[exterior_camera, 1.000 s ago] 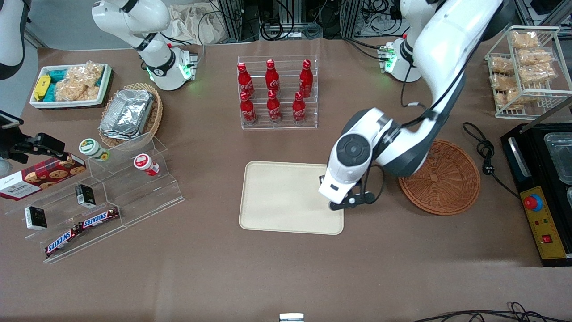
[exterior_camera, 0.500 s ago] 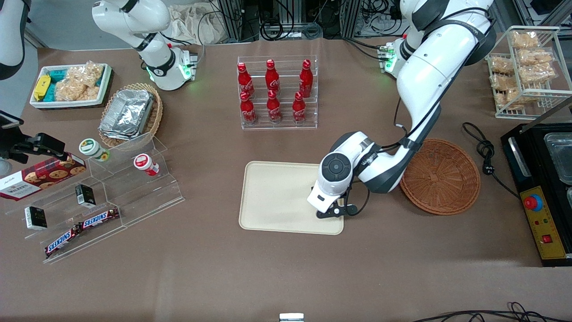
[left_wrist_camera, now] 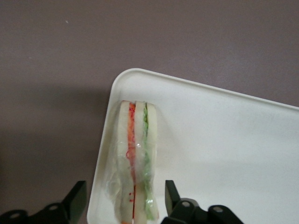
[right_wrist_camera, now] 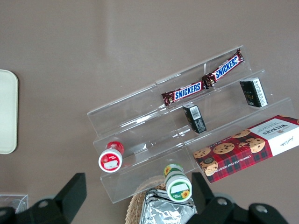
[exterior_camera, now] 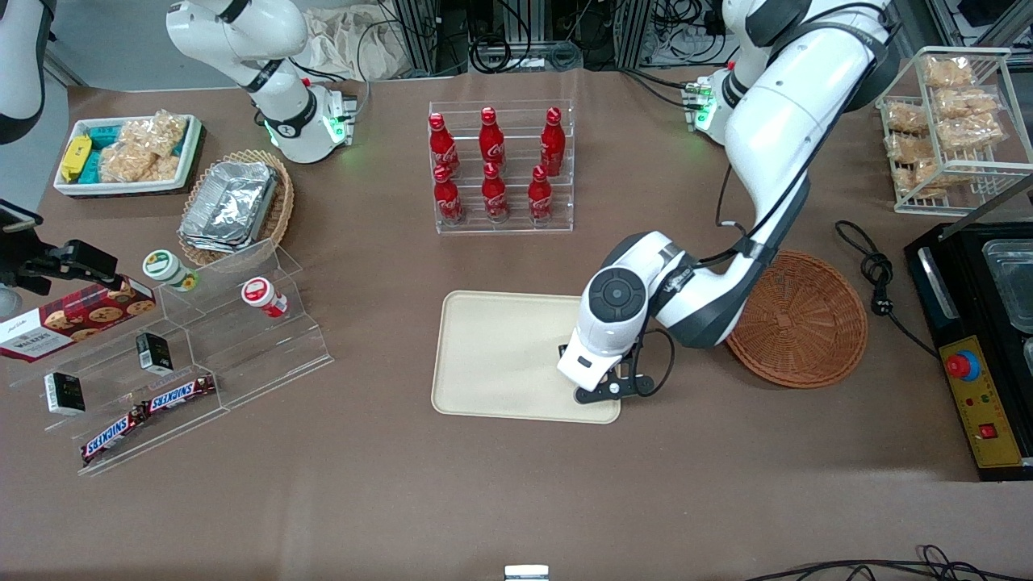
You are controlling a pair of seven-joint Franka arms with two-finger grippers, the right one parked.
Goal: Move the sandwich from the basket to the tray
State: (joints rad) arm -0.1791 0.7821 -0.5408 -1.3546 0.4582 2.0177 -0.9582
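The sandwich (left_wrist_camera: 135,158), pale bread with red and green filling in clear wrap, stands on its edge on the cream tray (left_wrist_camera: 224,154), close to a rounded corner. My left gripper (left_wrist_camera: 124,189) is open and straddles it, with a black finger (left_wrist_camera: 77,198) clear of it on each side. In the front view the wrist (exterior_camera: 601,355) hangs over the tray (exterior_camera: 500,355) at the corner nearest the camera, beside the basket, and hides the sandwich. The reddish-brown woven basket (exterior_camera: 795,319) lies beside the tray with nothing showing in it.
A clear rack of red cola bottles (exterior_camera: 500,165) stands farther from the camera than the tray. A stepped acrylic shelf (exterior_camera: 186,355) with snacks sits toward the parked arm's end. A black appliance (exterior_camera: 980,347), a cable (exterior_camera: 876,274) and a wire snack rack (exterior_camera: 952,121) are at the working arm's end.
The wrist moved from the tray's edge next to the basket further in over the tray's corner, then shifted slightly nearer the camera. The basket and tray have not moved.
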